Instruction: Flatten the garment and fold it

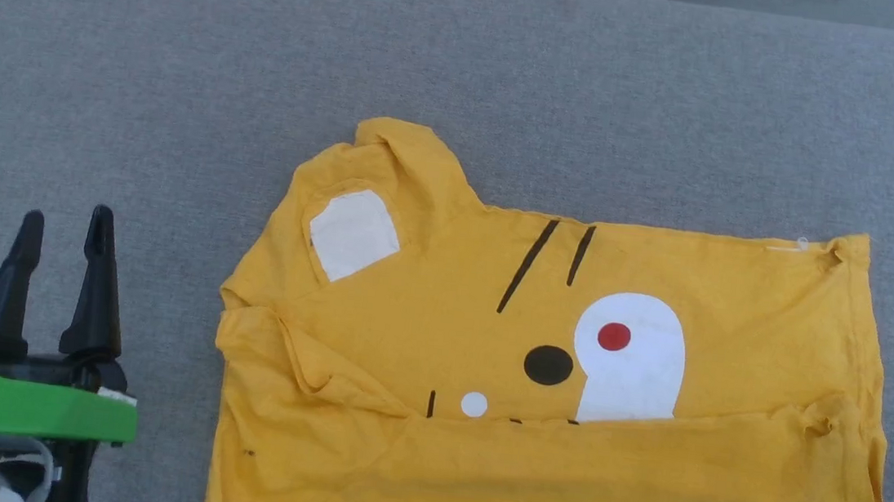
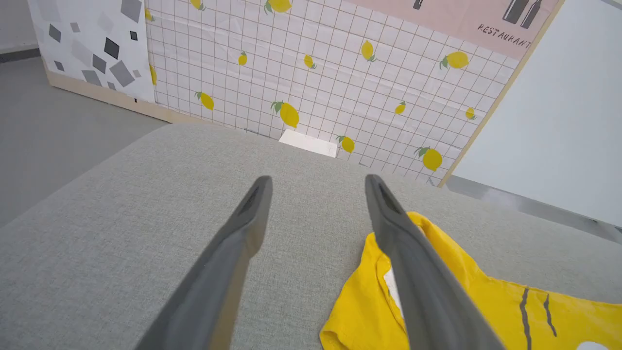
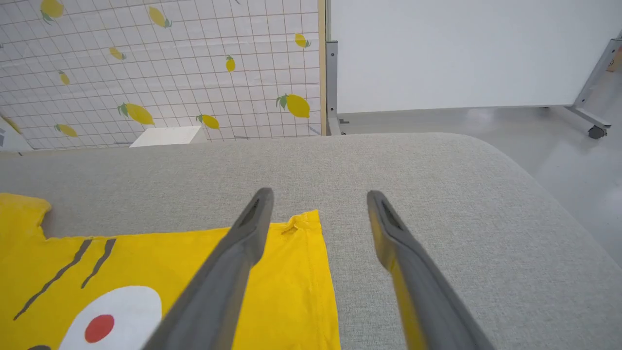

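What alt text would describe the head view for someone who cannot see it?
A mustard-yellow T-shirt with a cartoon face lies on a gray fabric surface, its near edge folded over. The left tool, open, sits apart at lower left.

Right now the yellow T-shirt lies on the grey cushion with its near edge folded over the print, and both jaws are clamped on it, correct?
Not clamped. The wrist views show both jaws open, and the head view shows them off the T-shirt. It does lie on the grey cushion, near edge folded over the print.
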`<state>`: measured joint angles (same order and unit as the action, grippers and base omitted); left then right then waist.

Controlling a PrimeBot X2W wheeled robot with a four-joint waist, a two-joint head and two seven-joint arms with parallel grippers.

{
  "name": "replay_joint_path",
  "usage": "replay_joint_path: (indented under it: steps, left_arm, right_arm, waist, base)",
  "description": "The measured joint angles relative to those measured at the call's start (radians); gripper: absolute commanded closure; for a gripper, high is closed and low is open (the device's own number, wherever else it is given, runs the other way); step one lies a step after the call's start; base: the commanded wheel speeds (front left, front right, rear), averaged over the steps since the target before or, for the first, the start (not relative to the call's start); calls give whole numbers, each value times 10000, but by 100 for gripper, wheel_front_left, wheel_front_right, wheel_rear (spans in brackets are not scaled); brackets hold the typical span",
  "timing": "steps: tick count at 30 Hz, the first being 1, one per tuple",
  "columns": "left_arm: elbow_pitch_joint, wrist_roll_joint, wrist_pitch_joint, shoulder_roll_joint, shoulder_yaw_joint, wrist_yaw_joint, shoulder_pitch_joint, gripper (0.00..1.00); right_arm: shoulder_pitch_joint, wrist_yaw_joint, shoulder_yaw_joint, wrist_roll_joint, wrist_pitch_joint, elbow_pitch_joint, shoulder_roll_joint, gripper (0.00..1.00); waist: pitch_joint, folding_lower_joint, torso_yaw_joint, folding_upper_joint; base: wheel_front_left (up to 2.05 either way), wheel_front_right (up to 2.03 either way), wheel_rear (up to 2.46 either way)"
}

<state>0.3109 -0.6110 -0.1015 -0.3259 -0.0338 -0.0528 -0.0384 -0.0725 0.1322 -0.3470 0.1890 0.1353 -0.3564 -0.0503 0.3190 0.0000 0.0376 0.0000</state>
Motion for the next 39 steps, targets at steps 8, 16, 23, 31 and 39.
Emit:
replay_joint_path:
  steps: [8,16,23,31,39]
  left_arm:
    - [-771,1490,-660,33,757,-198,919,0]
    - [-1024,989,2295,-1225,1492,903,4241,0]
    - [-2140,-529,5641,-1988,2709,1668,7266,0]
    - [-2777,-2107,7889,-2928,3893,1762,7968,0]
    - [-2805,-2792,8362,-3714,4721,1766,7984,0]
  right_arm:
    - [221,0,453,-332,-556,533,2,0]
    - [523,0,512,-334,-522,529,0,0]
    - [950,0,754,-401,-414,485,0,0]
    - [1110,0,863,-382,-422,510,0,0]
    - [1151,0,855,-318,-433,485,0,0]
  waist:
    - [357,0,-253,0]
    - [851,0,-259,0]
    - [1513,0,-335,0]
    - [2268,1,-635,0]
    - [2795,1,-896,0]
  base:
    - [0,0,0]
    - [0,0,0]
    - [0,0,0]
    - [0,0,0]
    - [0,0,0]
